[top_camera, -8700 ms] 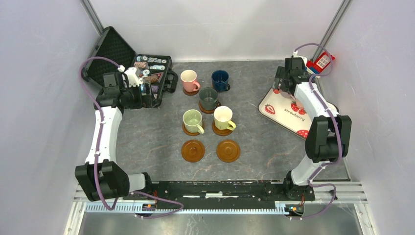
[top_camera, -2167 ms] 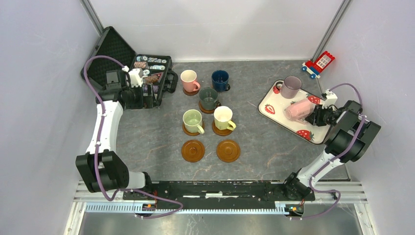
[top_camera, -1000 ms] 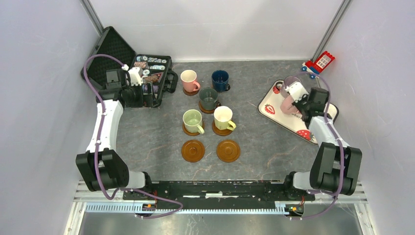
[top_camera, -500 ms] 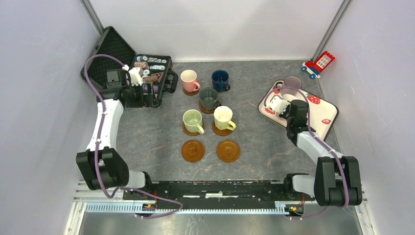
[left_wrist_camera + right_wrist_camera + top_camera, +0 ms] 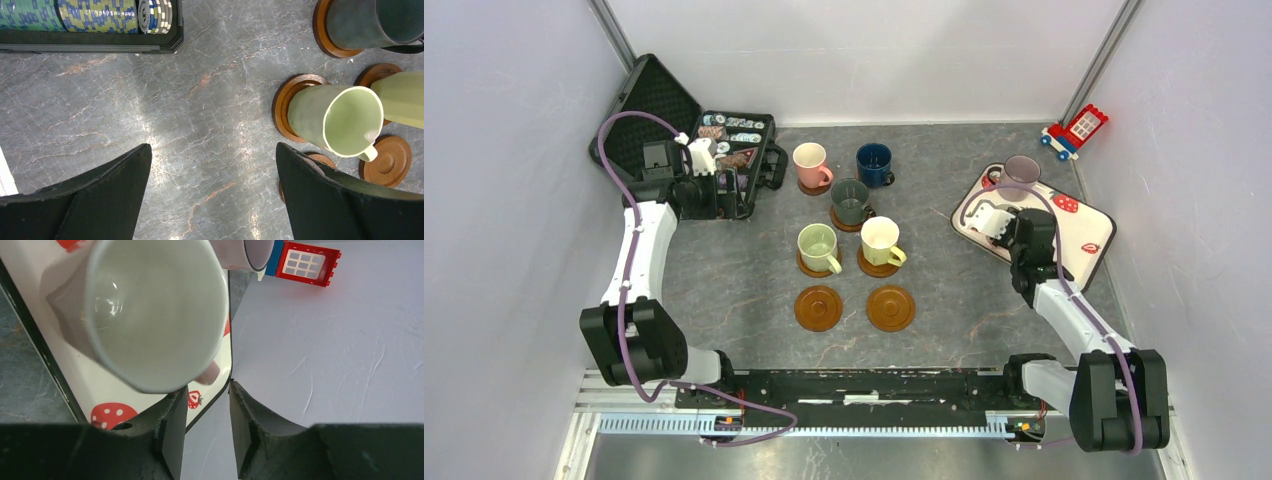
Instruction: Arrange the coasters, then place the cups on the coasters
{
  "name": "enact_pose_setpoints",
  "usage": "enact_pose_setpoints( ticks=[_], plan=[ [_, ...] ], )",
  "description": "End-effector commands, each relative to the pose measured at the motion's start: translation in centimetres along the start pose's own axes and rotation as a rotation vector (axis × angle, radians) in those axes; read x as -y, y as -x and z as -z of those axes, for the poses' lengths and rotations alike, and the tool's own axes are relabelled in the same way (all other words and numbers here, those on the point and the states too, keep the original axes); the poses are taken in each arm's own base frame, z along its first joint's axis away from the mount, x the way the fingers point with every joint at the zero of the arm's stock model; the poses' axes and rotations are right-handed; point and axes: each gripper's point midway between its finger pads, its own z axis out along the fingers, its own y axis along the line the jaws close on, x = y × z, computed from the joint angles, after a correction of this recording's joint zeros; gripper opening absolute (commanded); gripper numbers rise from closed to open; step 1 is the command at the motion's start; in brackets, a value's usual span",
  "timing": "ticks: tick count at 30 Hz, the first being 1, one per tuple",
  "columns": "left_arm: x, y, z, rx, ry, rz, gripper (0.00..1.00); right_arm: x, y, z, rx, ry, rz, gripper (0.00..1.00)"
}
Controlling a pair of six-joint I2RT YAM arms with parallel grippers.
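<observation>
Right wrist camera gave me the right gripper [image 5: 207,386] with its jaws parted only narrowly. The pale pink-white mug [image 5: 150,305] sat over the strawberry tray [image 5: 145,402], mouth toward the lens and handle [image 5: 209,374] just off the tips; whether it touched them I could not tell. The mauve-grey mug [image 5: 245,252] stood beyond. On the left wrist camera, the left gripper [image 5: 212,150] hung spread wide and empty above the table [image 5: 200,100], near the light green mug [image 5: 330,120] on its coaster [image 5: 282,107].

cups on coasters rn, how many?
4: pink cup at the back, dark grey-green cup mid, light green cup and cream-yellow cup in front. Two near coasters bare.
</observation>
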Motion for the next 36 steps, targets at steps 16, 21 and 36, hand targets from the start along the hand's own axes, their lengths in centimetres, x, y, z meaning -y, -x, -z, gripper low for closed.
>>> enact_pose_setpoints(
  ticks=[16, 21, 36],
  plan=[
    [0.1, 0.5, 0.4, 0.034, -0.017, -0.083, 1.0, 2.5, 2.2, 1.8, 0.211, 0.405, -0.056, 0.79],
    [0.5, 0.4, 0.1, 0.028, -0.05, -0.073, 1.0, 5.0, 1.4, 2.1, 0.289, 0.511, 0.023, 0.84],
    [1.6, 1.6, 0.4, 0.056, -0.107, -0.086, 1.0, 5.5, 1.4, -2.8, 0.491, 0.722, 0.326, 0.78]
  ],
)
